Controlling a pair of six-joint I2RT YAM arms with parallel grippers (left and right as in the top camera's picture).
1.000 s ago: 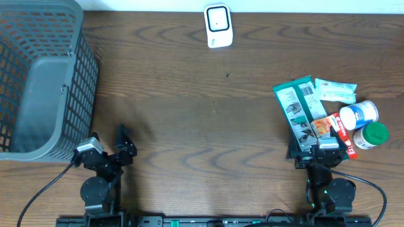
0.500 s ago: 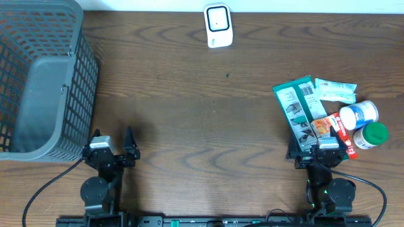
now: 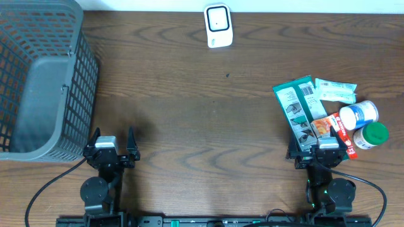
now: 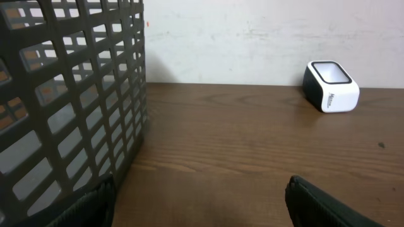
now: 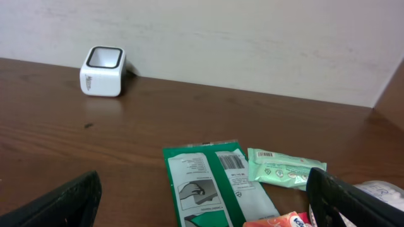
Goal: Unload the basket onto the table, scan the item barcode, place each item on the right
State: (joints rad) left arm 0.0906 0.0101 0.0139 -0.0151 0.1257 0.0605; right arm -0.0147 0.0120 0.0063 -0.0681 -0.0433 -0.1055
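The table (image 3: 189,113) is showing dark wood grain with low sheen. The grey basket (image 3: 85,82) is presenting matt plastic mesh; the white scanner (image 3: 218,26) is showing smooth glossy plastic.

Grey basket (image 3: 85,75); green packet (image 3: 295,107); tube (image 3: 341,131) apparently red.

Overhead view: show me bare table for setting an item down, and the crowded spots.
Bare: the wide middle bordered by the basket, the scanner and the green packet. Crowded: the right edge, where packets and bottles lie heaped together.
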